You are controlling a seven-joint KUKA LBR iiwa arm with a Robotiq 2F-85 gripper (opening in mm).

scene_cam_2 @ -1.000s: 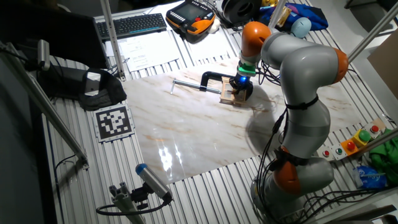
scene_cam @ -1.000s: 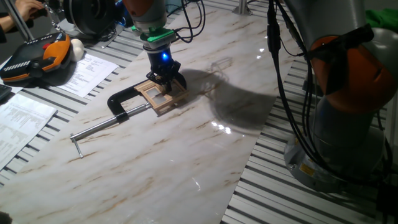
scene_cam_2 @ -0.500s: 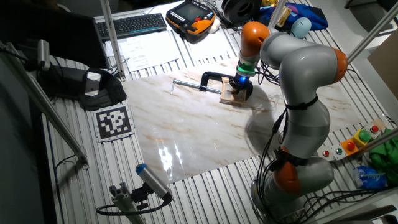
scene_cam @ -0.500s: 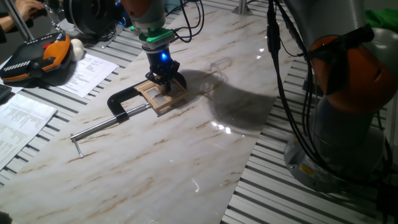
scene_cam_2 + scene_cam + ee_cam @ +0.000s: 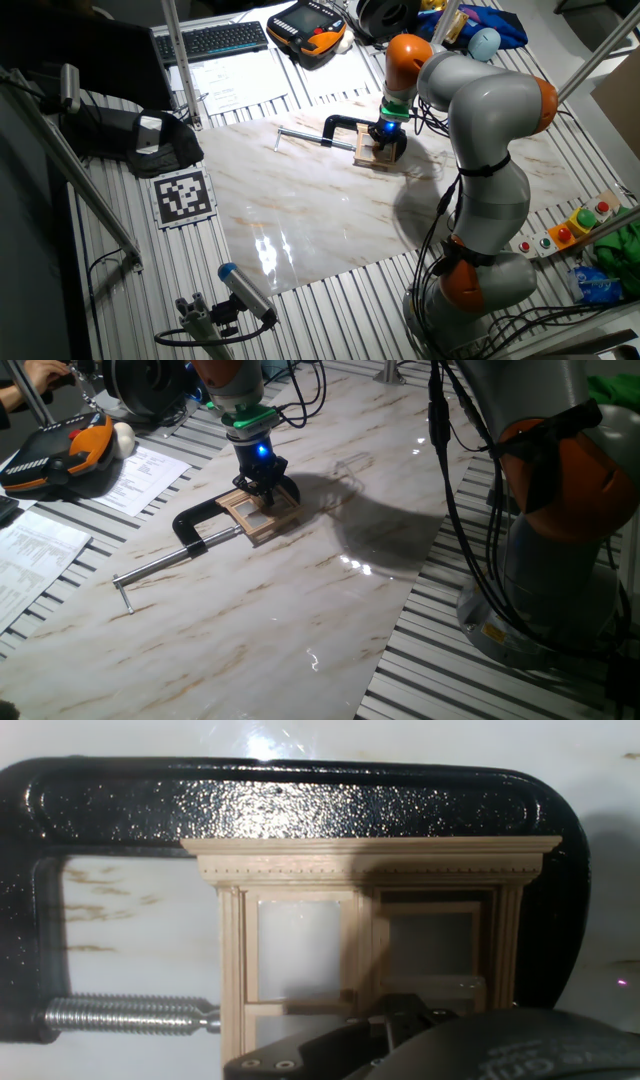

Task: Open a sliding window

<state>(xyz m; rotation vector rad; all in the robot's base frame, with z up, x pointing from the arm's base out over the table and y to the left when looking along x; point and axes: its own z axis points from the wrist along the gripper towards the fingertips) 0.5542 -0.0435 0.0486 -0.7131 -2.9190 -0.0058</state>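
Nothing has visibly shifted over the last second: the black two-finger gripper stays pressed down on the small light tan wooden sliding window. At left lies the black C-clamp with steel rod, its jaw around the frame on the white marbled table. The grey and orange arm reaches over, wrist vertical, blue light lit. The fingers are fully closed. From the hand view, the window shows several panes between thin crossbars.

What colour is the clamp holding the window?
Glossy black clamp, with a steel screw; clearest in the hand view.
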